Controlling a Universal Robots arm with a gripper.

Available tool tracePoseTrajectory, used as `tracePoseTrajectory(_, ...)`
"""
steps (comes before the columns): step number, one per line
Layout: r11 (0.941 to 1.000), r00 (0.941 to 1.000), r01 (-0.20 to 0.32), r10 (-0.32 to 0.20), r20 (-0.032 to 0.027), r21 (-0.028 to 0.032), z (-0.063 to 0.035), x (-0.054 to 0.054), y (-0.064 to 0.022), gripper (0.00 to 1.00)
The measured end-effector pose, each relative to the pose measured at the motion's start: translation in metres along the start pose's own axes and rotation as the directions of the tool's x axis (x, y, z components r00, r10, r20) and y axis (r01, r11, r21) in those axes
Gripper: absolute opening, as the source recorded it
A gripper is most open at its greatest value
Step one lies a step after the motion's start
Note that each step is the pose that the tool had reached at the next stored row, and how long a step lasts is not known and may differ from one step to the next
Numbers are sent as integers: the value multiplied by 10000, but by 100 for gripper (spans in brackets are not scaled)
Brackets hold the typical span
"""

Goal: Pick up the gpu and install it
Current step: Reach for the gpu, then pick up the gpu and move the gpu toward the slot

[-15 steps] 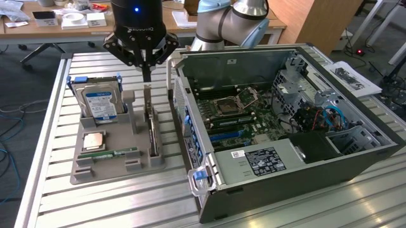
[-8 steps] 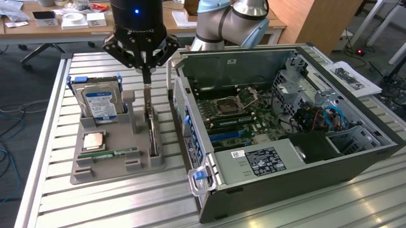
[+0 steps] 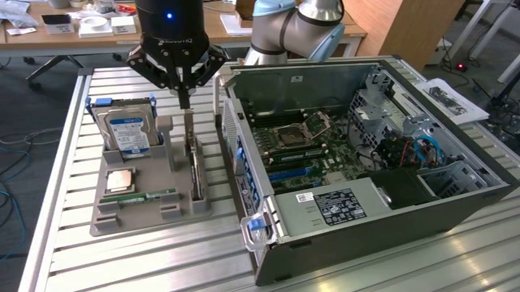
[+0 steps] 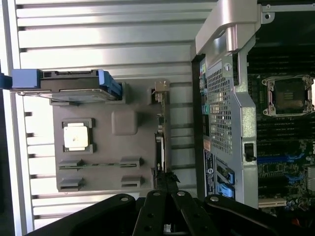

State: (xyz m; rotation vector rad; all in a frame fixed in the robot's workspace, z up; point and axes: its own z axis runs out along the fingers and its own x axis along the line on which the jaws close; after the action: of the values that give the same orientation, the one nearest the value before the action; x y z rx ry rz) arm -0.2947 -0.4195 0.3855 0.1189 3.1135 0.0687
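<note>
The gpu point(image 3: 195, 167) stands on edge in a slot of the grey holder tray point(image 3: 142, 220), on the side nearest the computer case. In the wrist view the gpu point(image 4: 161, 123) appears edge-on as a thin dark strip with a silvery bracket at one end. My gripper point(image 3: 185, 104) hangs just above the card's far end, its black fingers point(image 3: 180, 73) drawn together to a point. In the wrist view the gripper point(image 4: 167, 181) sits over the card's end, shut, with nothing visibly between the tips. The card rests in its slot.
On the tray stand a silver hard drive with a blue label point(image 3: 128, 132), a CPU point(image 3: 120, 180) and a green memory stick point(image 3: 150, 196). The open computer case point(image 3: 309, 210) lies at the exterior view's right, its motherboard point(image 3: 305, 143) exposed. Everything rests on a slatted metal table point(image 3: 162, 261).
</note>
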Motion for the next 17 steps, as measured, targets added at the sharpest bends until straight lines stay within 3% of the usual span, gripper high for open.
tracePoseTrajectory(17,10000,10000,0,0,-1,1,-2,26,-36,11)
